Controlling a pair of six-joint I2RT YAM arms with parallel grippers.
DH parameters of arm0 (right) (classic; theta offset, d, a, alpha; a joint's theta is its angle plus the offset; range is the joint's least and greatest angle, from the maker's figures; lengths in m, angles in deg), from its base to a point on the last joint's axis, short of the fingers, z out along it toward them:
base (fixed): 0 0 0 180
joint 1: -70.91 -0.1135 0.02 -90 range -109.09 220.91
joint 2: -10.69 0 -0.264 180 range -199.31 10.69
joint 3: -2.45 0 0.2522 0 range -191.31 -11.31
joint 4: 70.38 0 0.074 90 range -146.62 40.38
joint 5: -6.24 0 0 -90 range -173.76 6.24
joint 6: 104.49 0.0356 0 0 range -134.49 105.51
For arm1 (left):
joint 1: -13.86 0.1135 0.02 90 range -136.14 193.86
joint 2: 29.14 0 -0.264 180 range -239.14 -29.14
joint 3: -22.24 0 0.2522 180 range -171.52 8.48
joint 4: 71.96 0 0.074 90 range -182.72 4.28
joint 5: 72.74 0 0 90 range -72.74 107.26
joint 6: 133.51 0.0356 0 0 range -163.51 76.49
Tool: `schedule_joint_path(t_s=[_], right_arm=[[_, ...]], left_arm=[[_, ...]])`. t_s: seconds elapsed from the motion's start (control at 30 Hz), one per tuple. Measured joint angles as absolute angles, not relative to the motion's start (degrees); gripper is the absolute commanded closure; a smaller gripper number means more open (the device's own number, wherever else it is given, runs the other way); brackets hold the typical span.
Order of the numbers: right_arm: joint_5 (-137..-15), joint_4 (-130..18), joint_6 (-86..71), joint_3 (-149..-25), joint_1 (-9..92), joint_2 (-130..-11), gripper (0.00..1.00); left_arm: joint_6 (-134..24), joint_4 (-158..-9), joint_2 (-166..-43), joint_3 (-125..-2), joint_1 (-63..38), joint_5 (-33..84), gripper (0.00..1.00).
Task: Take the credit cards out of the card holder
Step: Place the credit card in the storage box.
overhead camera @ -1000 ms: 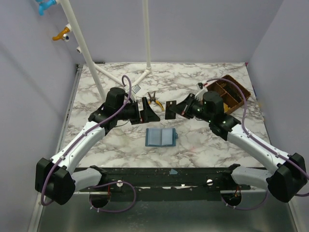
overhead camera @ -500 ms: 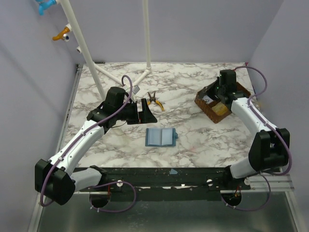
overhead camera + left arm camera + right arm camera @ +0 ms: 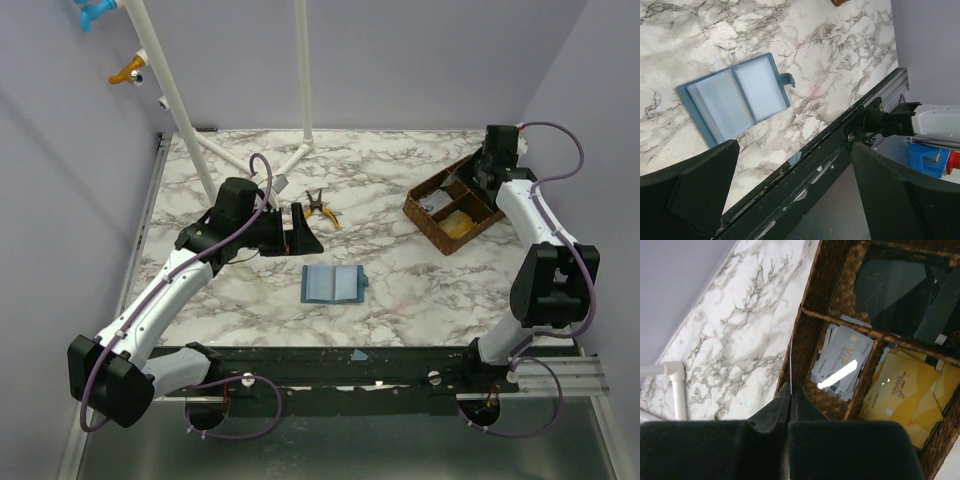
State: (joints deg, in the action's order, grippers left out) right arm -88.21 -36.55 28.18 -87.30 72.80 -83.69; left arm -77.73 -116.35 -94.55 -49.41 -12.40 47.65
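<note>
At centre frame, the small flat blue rectangular card holder [image 3: 333, 284] lies open on the marbled tabletop [image 3: 400, 290], long axis left to right. It sits just below the left gripper [image 3: 302, 232], the nearer one, fingers [image 3: 700, 192] spread wide. The right gripper [image 3: 790, 387], fingers pinched together, hangs far off over the brown wicker tray [image 3: 424, 228].

card holder [image 3: 333, 284]: 1 | tray [image 3: 422, 226]: 1 | pliers [image 3: 320, 207]: 1 | cards [image 3: 845, 350]: several, count unclear
</note>
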Motion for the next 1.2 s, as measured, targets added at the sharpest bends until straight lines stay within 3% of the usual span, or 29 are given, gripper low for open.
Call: schedule_joint_path(t_s=[1.2], right_arm=[[-91.0, -27.5, 41.5, -97.4, 80.3, -90.8, 0.99]], left_arm=[[-81.0, -124.5, -101.4, -59.1, -5.7, 38.9, 0.02]])
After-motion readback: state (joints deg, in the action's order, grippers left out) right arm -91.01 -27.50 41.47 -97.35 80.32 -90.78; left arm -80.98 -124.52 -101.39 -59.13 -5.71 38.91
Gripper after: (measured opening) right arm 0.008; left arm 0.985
